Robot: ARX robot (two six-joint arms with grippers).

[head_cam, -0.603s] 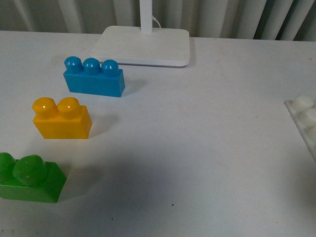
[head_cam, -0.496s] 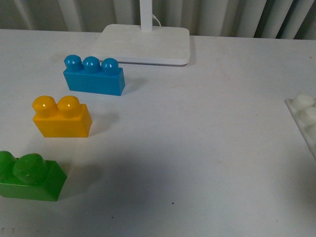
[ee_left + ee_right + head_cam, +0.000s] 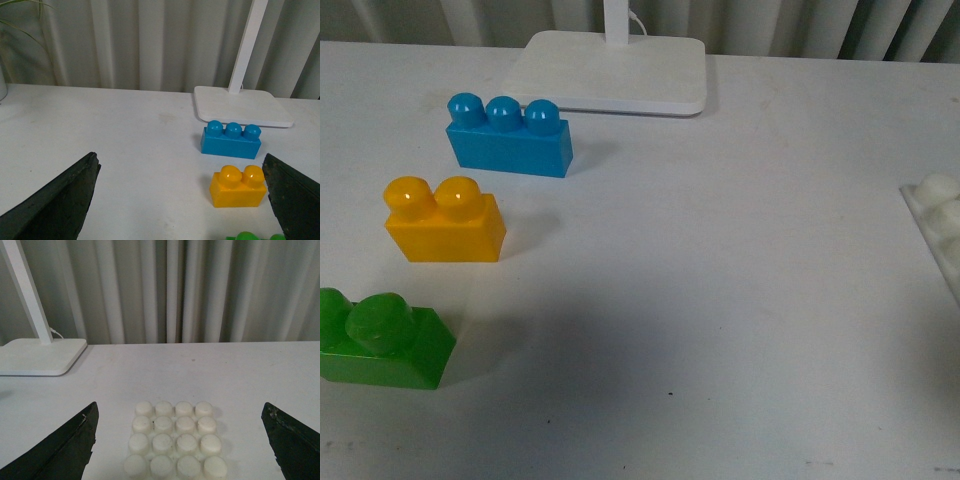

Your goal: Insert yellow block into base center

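The yellow block (image 3: 444, 222) stands upright on the white table at the left, two studs up; it also shows in the left wrist view (image 3: 238, 186). My left gripper (image 3: 182, 200) is open and empty, and the block lies ahead, close to one finger. The base (image 3: 175, 439), a white plate of round studs, lies on the table ahead of and below the open jaws of my right gripper (image 3: 180, 442), which is empty. In the front view only the base's corner (image 3: 937, 214) shows at the right edge. Neither arm shows in the front view.
A blue three-stud brick (image 3: 510, 137) stands behind the yellow block, and a green brick (image 3: 378, 339) in front of it at the left edge. A white stand (image 3: 610, 72) with an upright pole sits at the back. Curtains hang behind the table.
The front view has shifted slightly, so everything sits a little higher in the picture. The bricks have not moved on the table.
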